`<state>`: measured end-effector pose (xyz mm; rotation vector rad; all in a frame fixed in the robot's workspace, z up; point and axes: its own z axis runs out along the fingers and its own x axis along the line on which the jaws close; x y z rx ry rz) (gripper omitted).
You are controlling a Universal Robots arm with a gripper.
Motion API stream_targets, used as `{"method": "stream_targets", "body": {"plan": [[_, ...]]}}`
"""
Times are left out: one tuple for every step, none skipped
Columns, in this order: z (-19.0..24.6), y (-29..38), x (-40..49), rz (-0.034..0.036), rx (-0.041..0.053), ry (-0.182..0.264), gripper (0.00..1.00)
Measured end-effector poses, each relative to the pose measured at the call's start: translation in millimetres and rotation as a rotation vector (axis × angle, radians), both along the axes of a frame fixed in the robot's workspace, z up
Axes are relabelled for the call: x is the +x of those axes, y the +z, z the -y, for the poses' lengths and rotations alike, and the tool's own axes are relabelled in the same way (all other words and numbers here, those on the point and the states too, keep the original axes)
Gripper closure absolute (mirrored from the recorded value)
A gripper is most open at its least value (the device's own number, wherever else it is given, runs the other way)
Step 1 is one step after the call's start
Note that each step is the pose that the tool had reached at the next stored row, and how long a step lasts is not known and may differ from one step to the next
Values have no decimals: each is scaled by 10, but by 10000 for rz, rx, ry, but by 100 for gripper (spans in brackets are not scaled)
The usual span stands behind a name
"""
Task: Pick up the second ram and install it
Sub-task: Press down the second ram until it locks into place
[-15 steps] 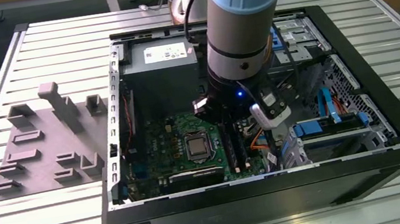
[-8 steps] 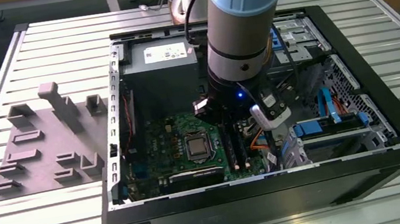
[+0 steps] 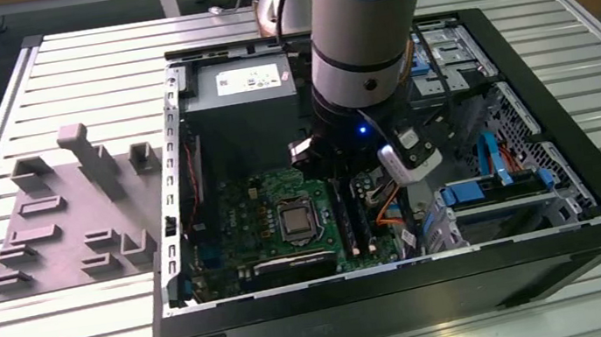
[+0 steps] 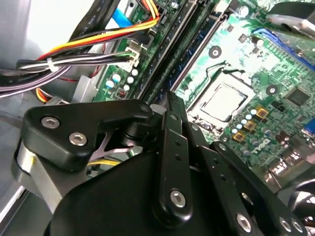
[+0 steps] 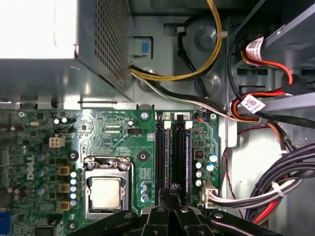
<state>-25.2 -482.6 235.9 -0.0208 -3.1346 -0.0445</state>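
My gripper [image 5: 170, 191] hangs low inside the open computer case [image 3: 589, 207], over the memory slots of the green motherboard [image 5: 113, 132]. Its two black fingers are closed to a narrow tip above the second ram [image 5: 168, 147]. The ram shows edge-on as a thin dark strip running along one long black slot. I cannot tell whether it is fully seated. A second dark blue stick [image 5: 187, 147] stands in the neighbouring slot. In the exterior view the gripper [image 3: 337, 174] is directly above those slots. In the second wrist view the fingers [image 4: 170, 105] converge over the slot rows.
The processor socket [image 5: 106, 191] lies beside the slots. Cable bundles [image 5: 275, 191] and a drive cage [image 3: 493, 194] crowd the other side. The power supply [image 3: 242, 88] fills the case's far end. A grey fixture plate [image 3: 70, 210] lies on the table at the exterior view's left.
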Motion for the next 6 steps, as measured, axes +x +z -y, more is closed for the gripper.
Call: {"method": "stream_targets", "body": {"plan": [[0, -1, 0, 1, 3, 0, 87], [0, -1, 0, 1, 3, 0, 87], [0, 1, 0, 0, 1, 0, 87], [0, 1, 0, 0, 1, 0, 87], [0, 1, 0, 0, 1, 0, 87], [0, 1, 0, 0, 1, 0, 87]]}}
